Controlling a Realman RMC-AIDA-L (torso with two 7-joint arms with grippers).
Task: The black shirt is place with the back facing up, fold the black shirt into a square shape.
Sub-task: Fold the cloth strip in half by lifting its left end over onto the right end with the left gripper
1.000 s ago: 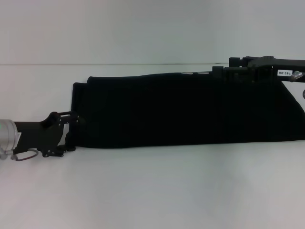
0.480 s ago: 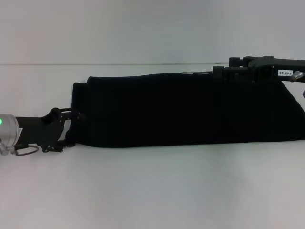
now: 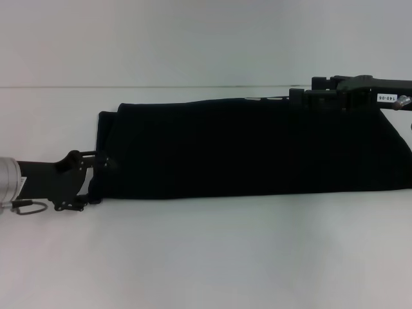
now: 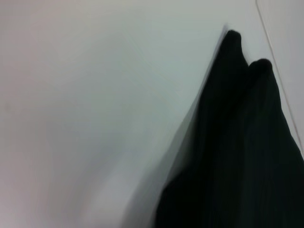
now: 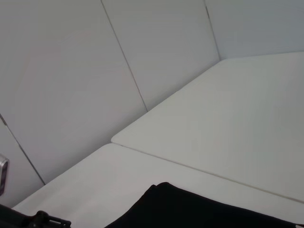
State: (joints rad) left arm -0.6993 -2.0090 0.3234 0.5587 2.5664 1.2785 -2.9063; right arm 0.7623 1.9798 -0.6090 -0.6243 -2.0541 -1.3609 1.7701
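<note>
The black shirt (image 3: pixel 244 148) lies folded into a long, narrow strip across the white table (image 3: pixel 206 257), with no lettering showing. My left gripper (image 3: pixel 96 182) is at the strip's left end, at its near corner, level with the cloth. My right gripper (image 3: pixel 297 98) is at the strip's far edge, toward the right end. The left wrist view shows the shirt (image 4: pixel 247 152) close up, with two rounded cloth ends on the table. The right wrist view shows a corner of the shirt (image 5: pixel 190 209) on the table.
A pale wall (image 3: pixel 206 38) rises behind the table's far edge. The right wrist view shows a seam between two table tops (image 5: pixel 199 171) and panelled walls. The shirt's right end runs out of the head view.
My left gripper has shifted slightly at the shirt's left end. The shirt and the right arm have not visibly moved.
</note>
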